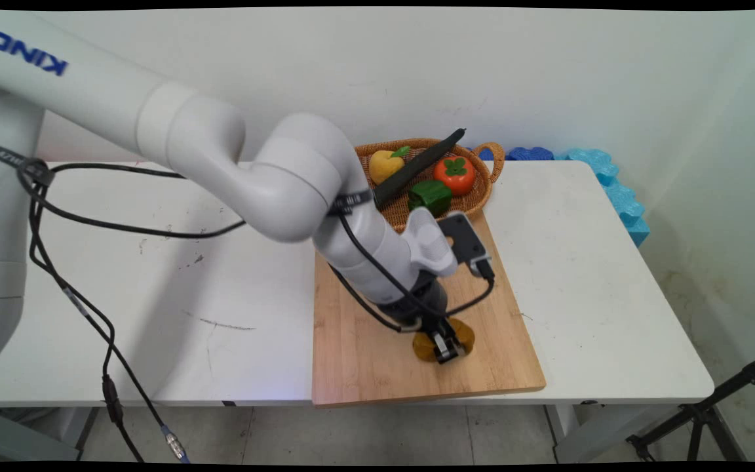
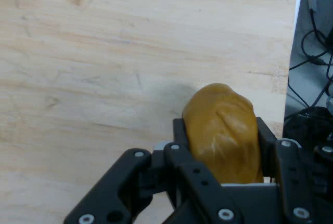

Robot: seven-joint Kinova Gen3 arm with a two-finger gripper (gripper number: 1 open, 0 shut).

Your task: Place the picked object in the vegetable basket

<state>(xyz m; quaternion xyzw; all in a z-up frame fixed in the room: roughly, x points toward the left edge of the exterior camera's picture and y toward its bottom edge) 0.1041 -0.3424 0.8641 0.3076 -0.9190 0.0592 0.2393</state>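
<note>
A brownish-yellow potato-like lump (image 2: 223,135) lies on the wooden cutting board (image 2: 93,68), near its front edge. My gripper (image 2: 221,130) is down over the lump, one finger pressed against each of its sides, shut on it. In the main view the gripper (image 1: 446,346) stands low on the board (image 1: 364,354), and the lump (image 1: 425,347) shows on either side of the black fingers. The lump rests on or just above the board; I cannot tell which.
A wicker basket (image 1: 492,157) stands behind the board, holding a yellow fruit (image 1: 384,165), a red persimmon (image 1: 454,174), a green pepper (image 1: 430,195) and a long black stick (image 1: 417,168). Blue foam (image 1: 613,183) lines the table's far right edge. Black cables hang at the left.
</note>
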